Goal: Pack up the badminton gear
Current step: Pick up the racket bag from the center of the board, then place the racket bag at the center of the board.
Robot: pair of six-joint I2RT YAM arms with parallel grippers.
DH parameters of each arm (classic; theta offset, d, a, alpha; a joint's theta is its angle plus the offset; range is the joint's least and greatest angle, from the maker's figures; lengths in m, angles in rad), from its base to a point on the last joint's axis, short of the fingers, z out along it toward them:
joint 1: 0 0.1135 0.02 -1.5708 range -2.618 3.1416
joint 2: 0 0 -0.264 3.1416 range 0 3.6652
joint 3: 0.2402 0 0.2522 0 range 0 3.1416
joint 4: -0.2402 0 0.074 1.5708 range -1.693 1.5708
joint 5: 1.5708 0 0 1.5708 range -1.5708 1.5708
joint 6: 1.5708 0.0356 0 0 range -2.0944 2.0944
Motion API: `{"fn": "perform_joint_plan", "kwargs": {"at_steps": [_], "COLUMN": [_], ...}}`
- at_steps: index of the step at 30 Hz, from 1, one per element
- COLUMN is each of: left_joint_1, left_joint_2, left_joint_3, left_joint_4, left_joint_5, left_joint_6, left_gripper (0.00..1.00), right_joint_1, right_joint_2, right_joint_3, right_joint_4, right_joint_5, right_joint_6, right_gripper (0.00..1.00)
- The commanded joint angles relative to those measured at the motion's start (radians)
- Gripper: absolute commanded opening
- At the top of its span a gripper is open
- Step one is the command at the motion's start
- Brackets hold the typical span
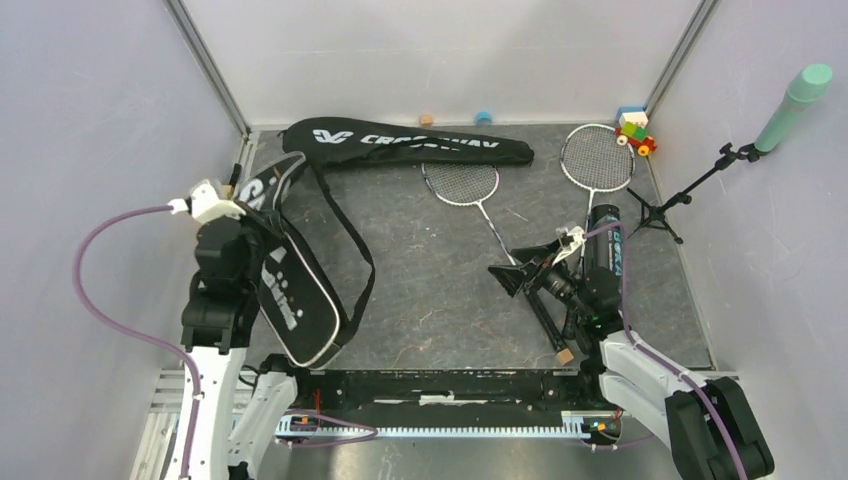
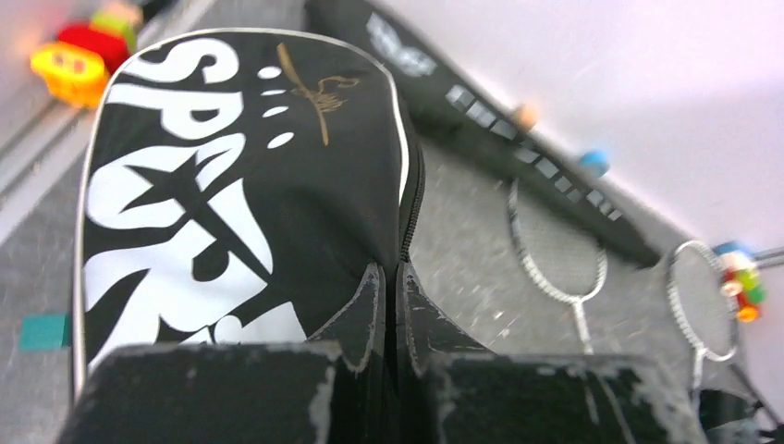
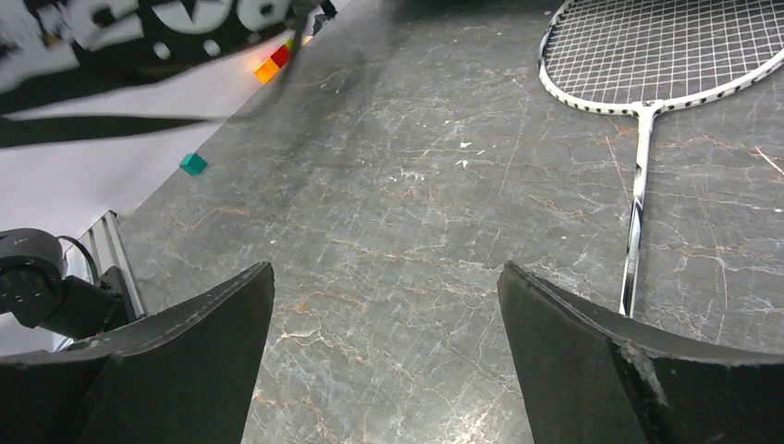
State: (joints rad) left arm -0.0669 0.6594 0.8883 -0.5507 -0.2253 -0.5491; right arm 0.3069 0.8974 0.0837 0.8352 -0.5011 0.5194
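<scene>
While the left claw (image 2: 390,310) stands pressed together on the zippered edge of the black racket bag lettered "SPORT" in white (image 2: 231,185), that bag hangs raised against the left arm at the left side of the grey marbled bench (image 1: 440,300). Whether its lower end rests on the surface cannot be told.

The right claw (image 3: 384,277) is spread wide and holds nothing. It hovers low over bare bench, just beside the shaft of a thin white-framed racket with a stringed oval head (image 1: 462,183). A long black tube (image 1: 606,250) lies close beside the right arm, and a second racket of the same kind (image 1: 597,157) lies beyond it near the far right corner. The long black bag lettered "CROSSWAY" (image 1: 400,145) lies flat along the far edge, touching the first racket's head.

Judged from this layout, packing is at an early stage. One bag is gripped, but both rackets and the tube lie outside any bag. No shuttlecocks are visible. What remains is opening a bag and loading the rackets and the tube into it.
</scene>
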Motion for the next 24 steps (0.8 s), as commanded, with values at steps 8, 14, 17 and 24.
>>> {"fn": "perform_joint_plan", "kwargs": {"at_steps": [8,14,17,24], "left_joint_1": [-0.337,-0.596,-0.665,-0.756], "left_joint_2": [0.242,0.484,0.673,0.958], "left_joint_3": [0.05,-0.126,-0.152,-0.065], "left_joint_4": [0.342,0.639,0.72,0.744], "left_joint_5": [0.241,0.205,0.208,0.283], "left_joint_6": [0.046,-0.002,-0.033,-0.044], "left_gripper": [0.02,0.02,0.02,0.02], "right_joint_1": [0.019,0.03,0.033,0.077], "right_joint_2": [-0.13,-0.101,-0.042,0.179], "right_joint_3": [0.096,0.091,0.096,0.127], "right_joint_4": [-0.217,-0.237,-0.248,-0.241], "right_joint_5": [0.17,0.245,0.27,0.34], "right_joint_6": [-0.114,-0.07,-0.051,0.037], "right_gripper": [0.95,0.96,0.96,0.91]}}
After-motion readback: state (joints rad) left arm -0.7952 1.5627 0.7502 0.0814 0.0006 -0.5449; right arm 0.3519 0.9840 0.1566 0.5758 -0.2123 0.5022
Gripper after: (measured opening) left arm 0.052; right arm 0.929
